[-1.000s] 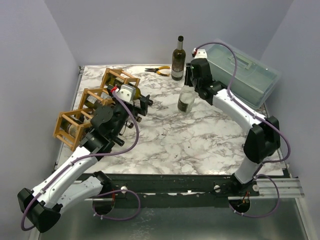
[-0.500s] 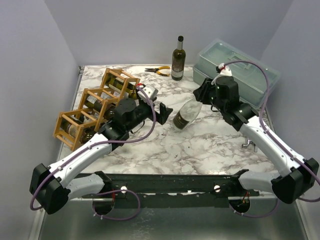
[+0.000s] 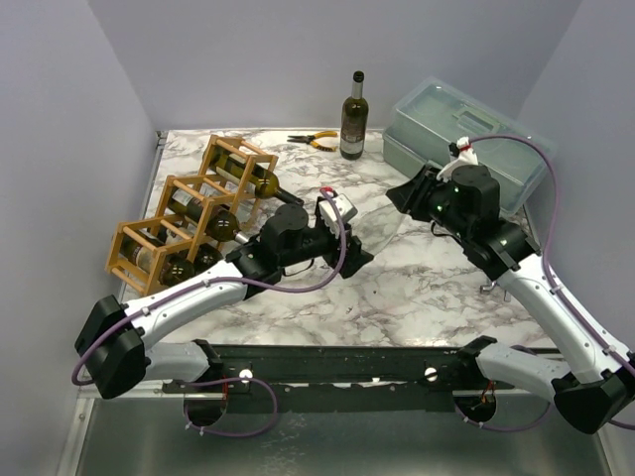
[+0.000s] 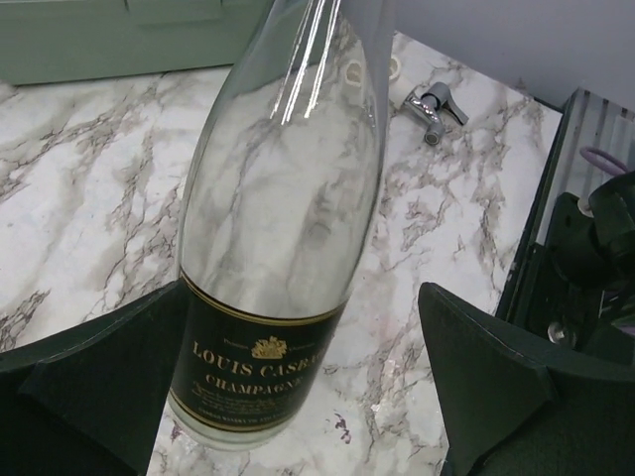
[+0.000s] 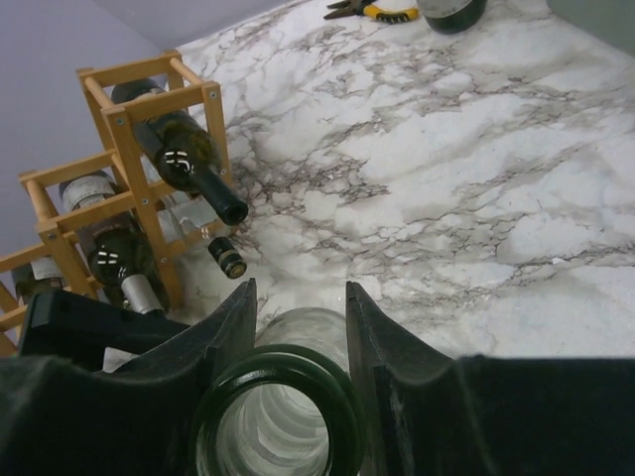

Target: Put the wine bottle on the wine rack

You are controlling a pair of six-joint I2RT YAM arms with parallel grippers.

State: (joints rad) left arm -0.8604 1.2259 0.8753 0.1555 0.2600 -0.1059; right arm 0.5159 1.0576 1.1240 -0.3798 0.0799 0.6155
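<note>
Marble tabletop (image 3: 417, 288), mid-area: we note the clear bottle (image 4: 283, 248) tilted, neck up and rightward, clamped by the right gripper (image 5: 298, 302). Its base points into the left gripper (image 4: 298, 322), fingers spread wide either side. The wine rack (image 3: 189, 213) sits at the left edge, well apart.

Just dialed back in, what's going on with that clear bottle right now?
It looks like a mid-air handover. The right gripper is shut on the neck of the clear wine bottle, holding it tilted above the table. The left gripper is open, its fingers straddling the bottle's labelled lower end without clamping it. The wine rack on the left already holds several dark bottles; the clear one is not yet in it.
</note>
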